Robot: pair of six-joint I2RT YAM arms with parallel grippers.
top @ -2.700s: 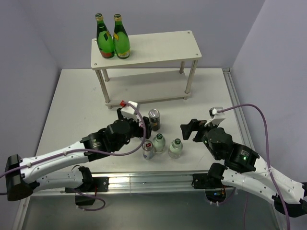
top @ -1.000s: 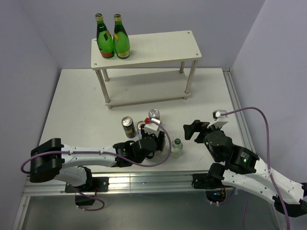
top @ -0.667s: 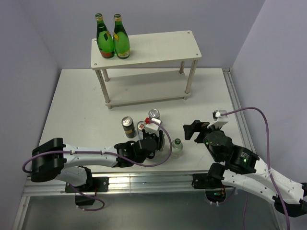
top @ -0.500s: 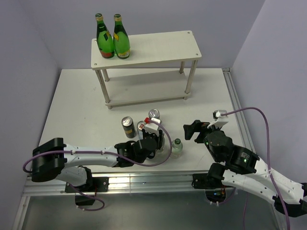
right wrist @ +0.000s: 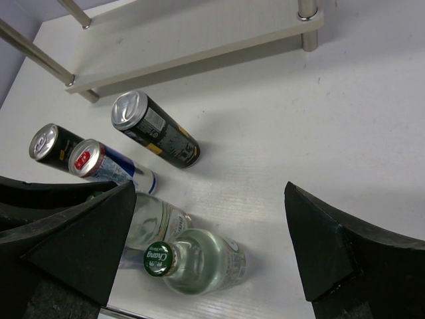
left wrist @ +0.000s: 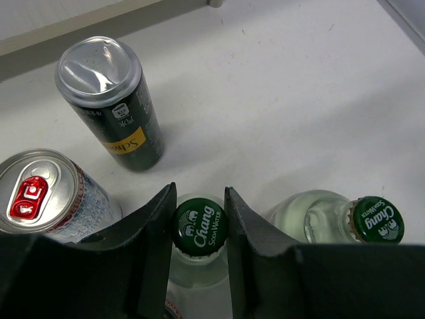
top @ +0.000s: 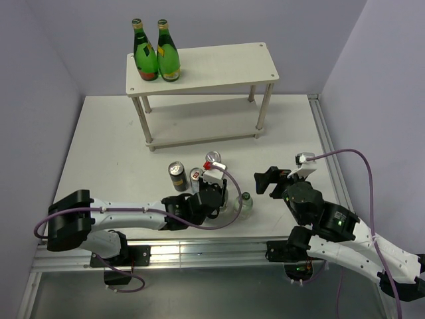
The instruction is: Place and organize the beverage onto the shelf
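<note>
On the worktop [top: 99, 146], toward the far edge: the shelf [top: 219, 63], carrying only two tall green bottles [top: 157, 52] at the left end of its top board. Near the middle of the near edge: the beverage cluster [top: 197, 178], none of it shelved yet, with a black can [left wrist: 113, 100] and a silver can [left wrist: 46, 193] in it. Pinched at the neck by the left jaws: one green-capped bottle [left wrist: 200, 229]. Spread wide and holding nothing: the right jaws, near the second green-capped bottle [right wrist: 196, 262]. Step in hand, seemingly: securing the grasp. Next, likely: open the left jaws again, leaving the bottle standing in the cluster.
</note>
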